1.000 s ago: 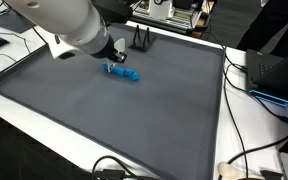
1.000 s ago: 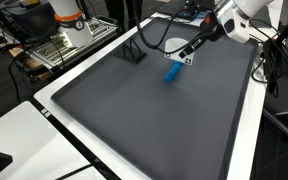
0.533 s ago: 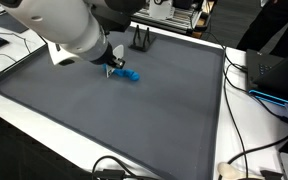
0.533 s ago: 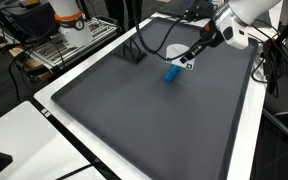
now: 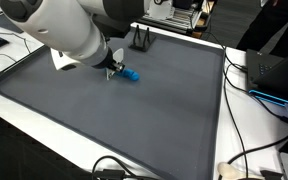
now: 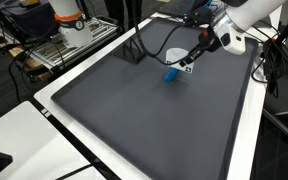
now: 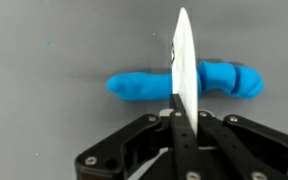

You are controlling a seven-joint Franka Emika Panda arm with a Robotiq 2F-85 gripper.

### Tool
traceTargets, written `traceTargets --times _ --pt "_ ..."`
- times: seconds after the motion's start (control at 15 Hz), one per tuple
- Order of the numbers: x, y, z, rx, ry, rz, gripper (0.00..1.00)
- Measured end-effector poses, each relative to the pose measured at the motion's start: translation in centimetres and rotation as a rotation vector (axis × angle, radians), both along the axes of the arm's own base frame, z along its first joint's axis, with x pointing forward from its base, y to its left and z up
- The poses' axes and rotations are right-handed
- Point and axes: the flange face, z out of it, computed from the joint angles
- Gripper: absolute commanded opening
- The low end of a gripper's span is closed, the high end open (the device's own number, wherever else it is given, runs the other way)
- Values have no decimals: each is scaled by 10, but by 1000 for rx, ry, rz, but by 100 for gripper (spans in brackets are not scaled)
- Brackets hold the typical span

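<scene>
The gripper (image 7: 181,118), a black, hard-edged claw of angular metal links, is closed narrowly on a white blade (image 7: 181,60): a thin, flat, smooth strip with a rounded tip. The blade stands on edge in the middle of the wrist view, and the finger bases meet tightly at its foot. Behind the blade lies the blue roll (image 7: 139,85), a soft-looking, matte cylinder, rounded at one end and lumpy, with shallow ridges, at the other. It lies flat and crosswise to the blade, which cuts across it a little past its middle in this view. Whether the edge actually touches the roll cannot be told. The roll rests on a dark grey mat (image 5: 134,125), a broad rectangular sheet with a dull, finely grained surface and a few pale specks. In both exterior views the roll (image 6: 170,73) sits in the far part of the mat, with the gripper (image 6: 188,68) directly beside it. The arm (image 5: 64,30) above it has a bulky, glossy white rounded shell. A small black stand (image 5: 141,40) with thin slanted legs sits near the mat's far edge, apart from the roll. The mat lies on a white table (image 5: 234,130) with a smooth rim, crossed by black cables (image 5: 246,150).
</scene>
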Motion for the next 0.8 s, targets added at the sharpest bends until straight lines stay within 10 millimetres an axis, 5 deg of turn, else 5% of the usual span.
traceTargets --times 0.8 --pt "1 1 -13 -7 -27 -18 1"
